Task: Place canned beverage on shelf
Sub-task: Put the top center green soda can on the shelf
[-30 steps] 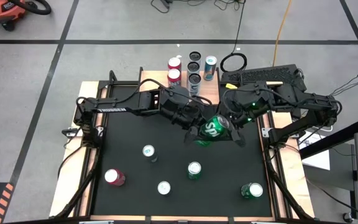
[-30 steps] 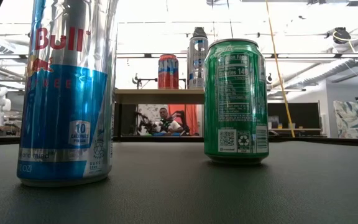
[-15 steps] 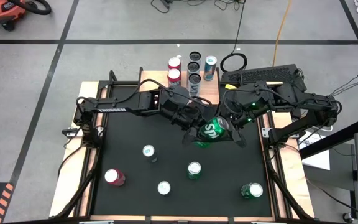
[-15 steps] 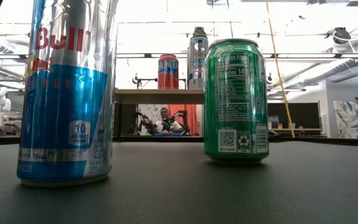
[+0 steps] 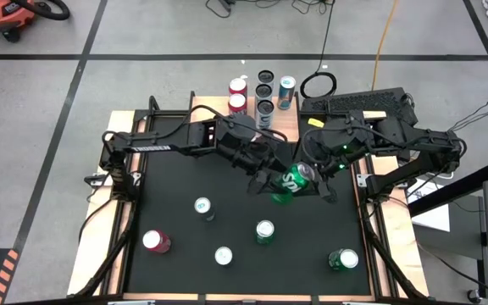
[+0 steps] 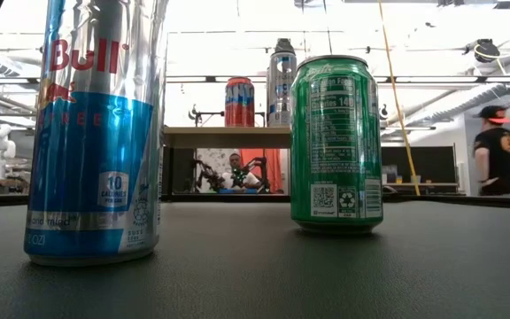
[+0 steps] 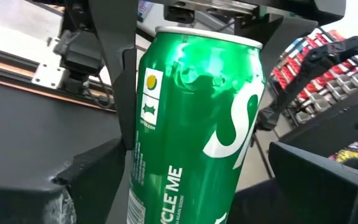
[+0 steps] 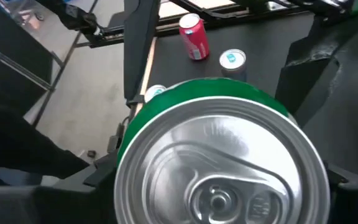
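Handover stood mid-table: green can (image 5: pixel 293 180) hung tilted between both grippers. Left gripper (image 5: pixel 269 178) still had the can between its fingers; right gripper (image 5: pixel 310 176) pinched the can's top. I judged I should level it before reaching the shelf (image 5: pixel 257 119).

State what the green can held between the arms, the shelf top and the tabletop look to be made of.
Green can: metal, probably aluminium; glossy printed wall with glare, bare silvery lid with pull tab.
Shelf top: light wood by its pale tan colour; grain not visible.
Tabletop: matte black sheet, material unclear, over pale wooden edges.
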You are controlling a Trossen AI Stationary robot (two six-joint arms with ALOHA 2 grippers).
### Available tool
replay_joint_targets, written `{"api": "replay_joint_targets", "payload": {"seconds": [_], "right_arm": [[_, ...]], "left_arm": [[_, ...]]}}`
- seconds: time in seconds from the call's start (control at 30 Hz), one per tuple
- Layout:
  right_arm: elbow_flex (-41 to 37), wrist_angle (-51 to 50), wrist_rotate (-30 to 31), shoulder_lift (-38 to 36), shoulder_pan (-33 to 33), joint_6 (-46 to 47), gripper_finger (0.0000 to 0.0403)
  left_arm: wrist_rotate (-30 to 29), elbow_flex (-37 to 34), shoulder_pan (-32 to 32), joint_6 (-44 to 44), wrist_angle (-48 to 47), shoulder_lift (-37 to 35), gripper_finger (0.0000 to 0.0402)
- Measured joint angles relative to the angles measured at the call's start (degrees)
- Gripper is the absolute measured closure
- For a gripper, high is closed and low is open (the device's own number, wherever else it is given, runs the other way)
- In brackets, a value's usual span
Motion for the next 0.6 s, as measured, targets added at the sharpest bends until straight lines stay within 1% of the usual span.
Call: {"api": "replay_joint_targets", "payload": {"seconds": [0.27, 0.43, 0.6], "right_arm": [[0.0, 0.4, 0.3, 0.0, 0.0, -0.4, 0.0113], [0.0, 0.2, 0.8, 0.0, -0.1, -0.4, 0.0113], [-0.1, -0.4, 1.9, 0.1, -0.1, -0.2, 0.0113]], "left_arm": [[0.6, 0.0, 0.8, 0.1, 0.0, -0.1, 0.0004], [0.5, 0.1, 1.9, 0.1, -0.1, -1.8, 0.0003], [-1.5, 0.2, 2.6, 1.2, -2.8, -4.5, 0.0003]]}}
